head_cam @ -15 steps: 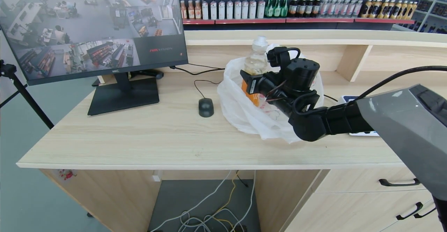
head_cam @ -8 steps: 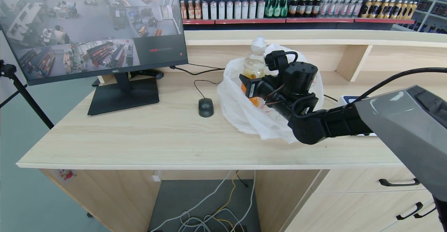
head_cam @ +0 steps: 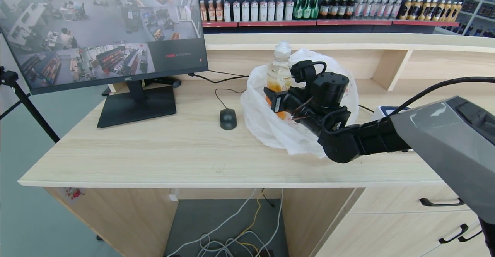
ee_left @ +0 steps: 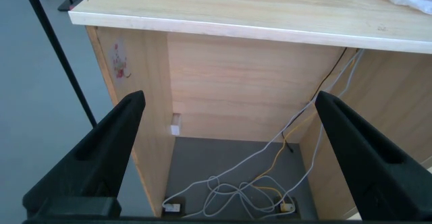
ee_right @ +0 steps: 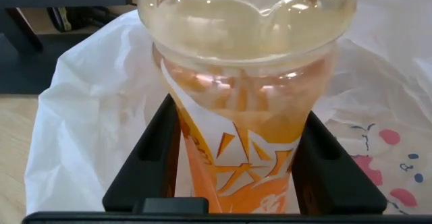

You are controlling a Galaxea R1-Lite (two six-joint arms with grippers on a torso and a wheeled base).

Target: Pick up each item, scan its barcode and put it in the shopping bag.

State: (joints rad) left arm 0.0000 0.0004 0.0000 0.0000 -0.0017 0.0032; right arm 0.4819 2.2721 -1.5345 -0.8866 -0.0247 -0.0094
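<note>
- Clear plastic bottle (head_cam: 279,69) with an orange label: my right gripper (head_cam: 278,96) clamps its labelled middle and holds it upright, already down in the bag.
- The white plastic shopping bag (head_cam: 267,127) on the pale wooden counter (head_cam: 154,152) gapes around the bottle's lower part; I can't make out other contents.
- My left gripper (ee_left: 229,102) hangs spread and empty in front of the counter edge.

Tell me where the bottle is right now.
In the head view the bottle is upright, right of centre, held by the right claw down in the white shopping bag, right of the mouse.
</note>
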